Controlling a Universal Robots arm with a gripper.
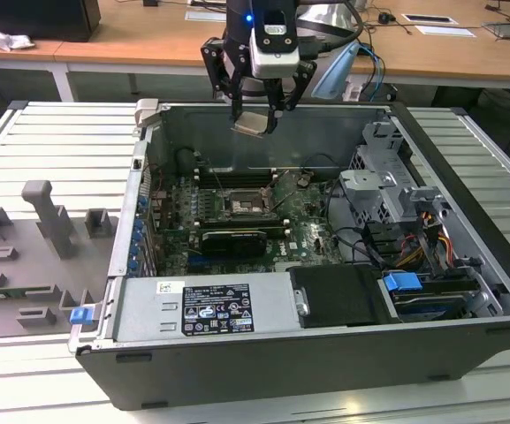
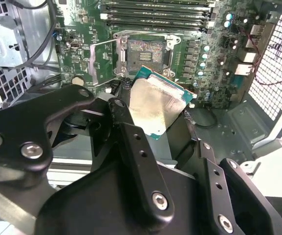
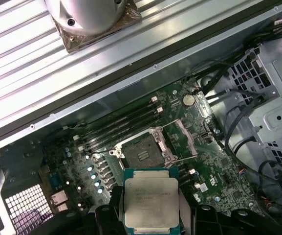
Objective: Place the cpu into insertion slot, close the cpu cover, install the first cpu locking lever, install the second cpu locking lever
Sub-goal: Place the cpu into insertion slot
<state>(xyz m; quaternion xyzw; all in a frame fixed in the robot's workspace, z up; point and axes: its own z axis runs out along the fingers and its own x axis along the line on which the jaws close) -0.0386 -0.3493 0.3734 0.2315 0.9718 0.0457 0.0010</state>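
Your slatted metal desk (image 1: 51, 141) carries the open black computer case (image 1: 263, 375). Just beside the case, on the exterior view's left, a grey fixture plate (image 1: 16, 296) with upright blocks lies flat on the slats.

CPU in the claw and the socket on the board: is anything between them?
Nothing: only open air separates the silver-topped square cpu from the black square insertion slot, as the exterior view shows.

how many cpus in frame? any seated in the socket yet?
1. The cpu is gripped in the gripper, hanging above the open computer case. The insertion slot on the board below is bare, with no chip in it.
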